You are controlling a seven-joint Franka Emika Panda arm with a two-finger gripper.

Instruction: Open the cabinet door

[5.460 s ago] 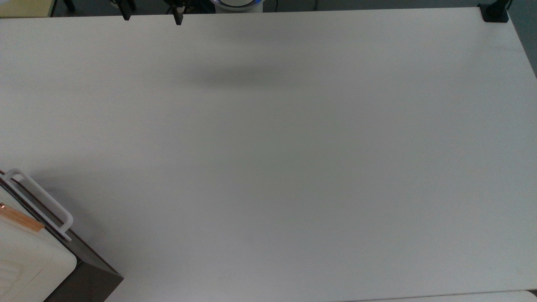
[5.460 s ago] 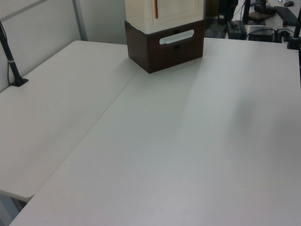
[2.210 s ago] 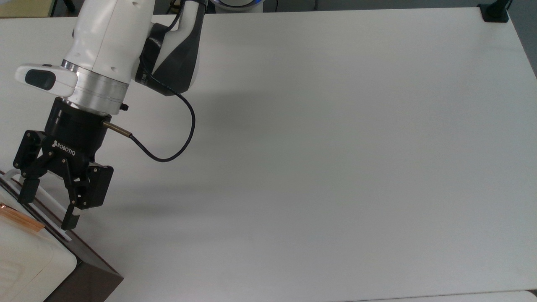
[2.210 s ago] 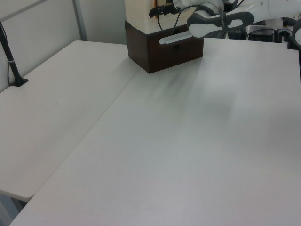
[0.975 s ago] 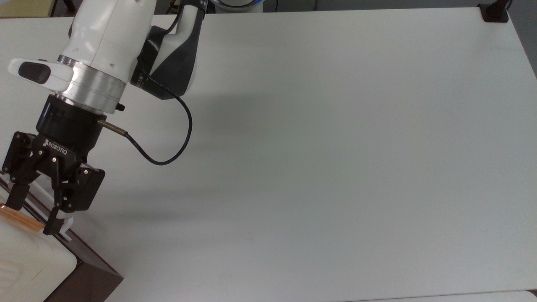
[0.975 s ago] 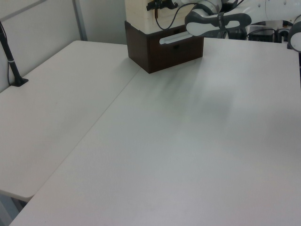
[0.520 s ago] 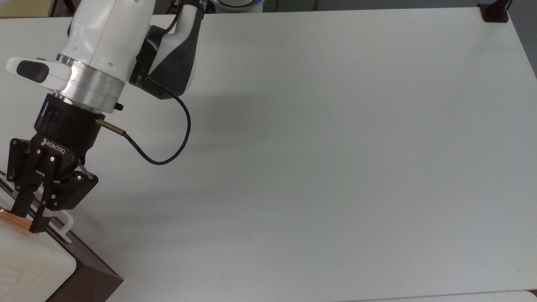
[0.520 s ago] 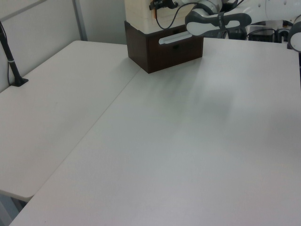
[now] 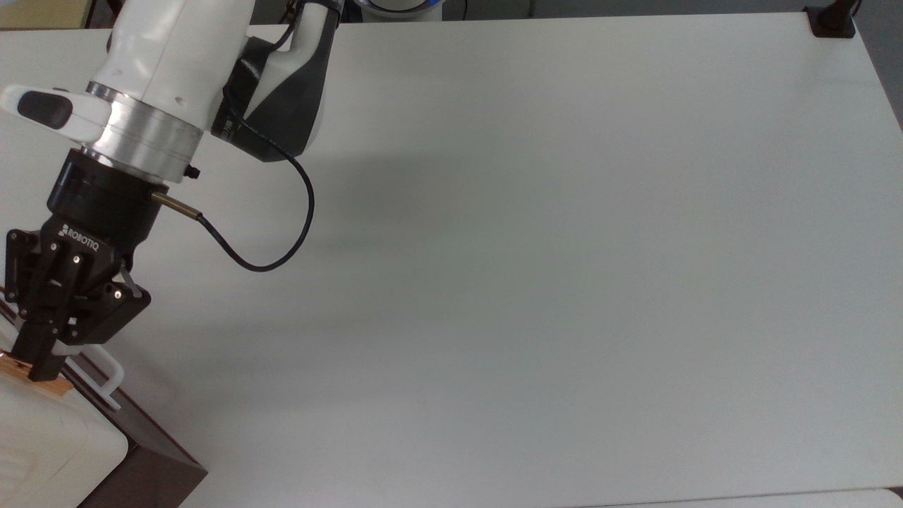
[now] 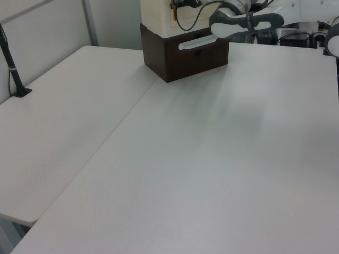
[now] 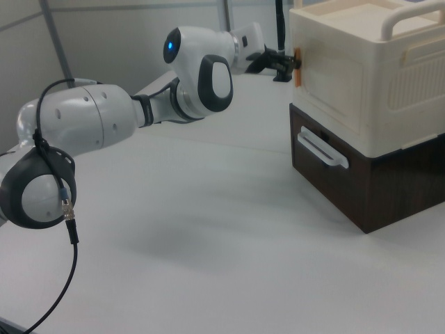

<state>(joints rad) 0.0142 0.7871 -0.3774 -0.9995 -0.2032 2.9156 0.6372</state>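
step: grab handle | gripper (image 9: 39, 367) jaws pinched together on the copper handle (image 11: 297, 75) | cabinet door (image 11: 332, 87) looks closed | tip: pull along the hinge arc, gently

1. A cream-white cabinet (image 11: 368, 76) stands on a dark brown base (image 11: 361, 177) at the right view's right, on a pale tabletop (image 11: 208, 243).
2. The cabinet door (image 11: 330, 76) faces the right view's left, with a copper-orange strip handle (image 11: 297, 58) at its upper left edge.
3. The brown base carries a white loop handle (image 11: 321, 148) on its front.
4. The white arm (image 11: 139, 104) reaches in from the right view's left, with a blue light on its wrist.
5. The black gripper (image 11: 289, 64) sits right at the orange handle, its fingers (image 11: 284, 69) drawn together on the strip.
6. A black cable (image 11: 66, 278) hangs from the arm at the lower left.
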